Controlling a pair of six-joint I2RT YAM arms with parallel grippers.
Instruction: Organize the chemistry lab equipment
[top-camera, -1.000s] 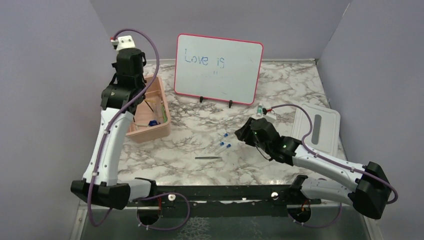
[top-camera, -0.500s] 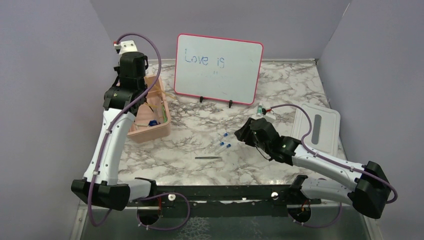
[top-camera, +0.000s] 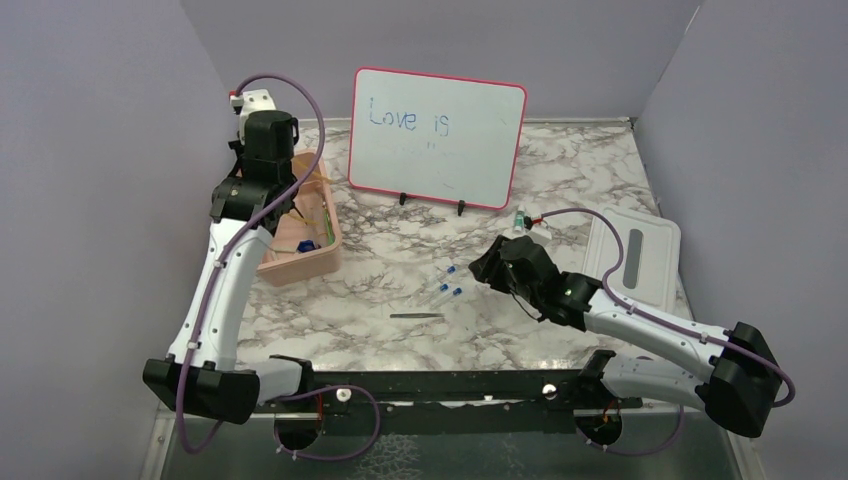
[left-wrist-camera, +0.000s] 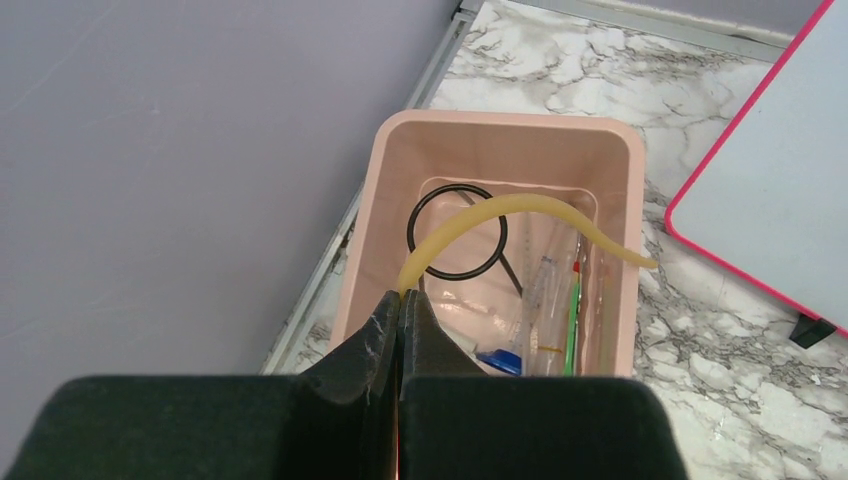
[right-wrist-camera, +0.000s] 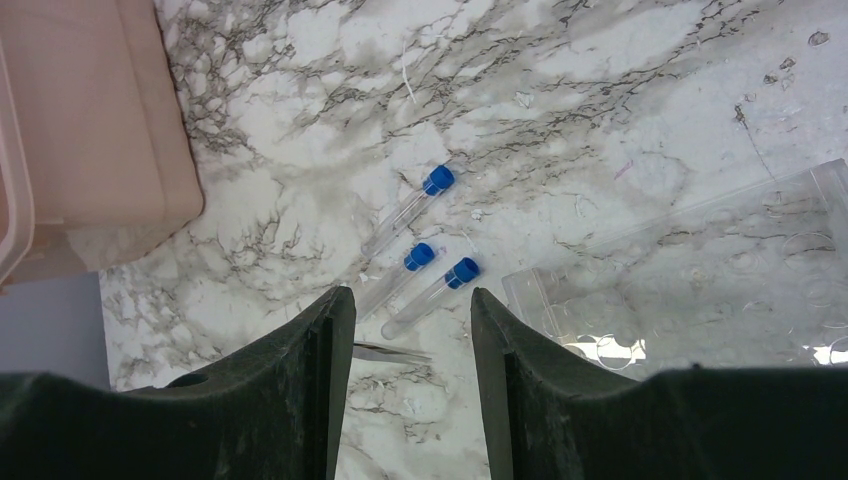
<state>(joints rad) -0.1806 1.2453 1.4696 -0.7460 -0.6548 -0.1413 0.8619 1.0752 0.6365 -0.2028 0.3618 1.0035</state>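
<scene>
Left wrist view: the left gripper (left-wrist-camera: 400, 300) is pinched tight on one end of the tube (left-wrist-camera: 520, 205). The tube rises toward 12 o'clock, then arches over to 3 o'clock above the bin (left-wrist-camera: 505, 120), and its free end hangs past the bin's 3 o'clock rim. Under it in the bin lies the ring (left-wrist-camera: 455, 235). In the right wrist view the right gripper (right-wrist-camera: 412, 295) hovers wide apart and empty over three vials (right-wrist-camera: 408, 208) on the table. They lie parallel, long axes running 7 to 1 o'clock, blue caps toward 1 o'clock. In the top view the rod (top-camera: 416, 316) lies along 9 to 3 o'clock, at 7 o'clock of the vials. Since a second ago the left wrist has shifted slightly toward 5 o'clock in the top view; right arm, vials and rod are unchanged.
</scene>
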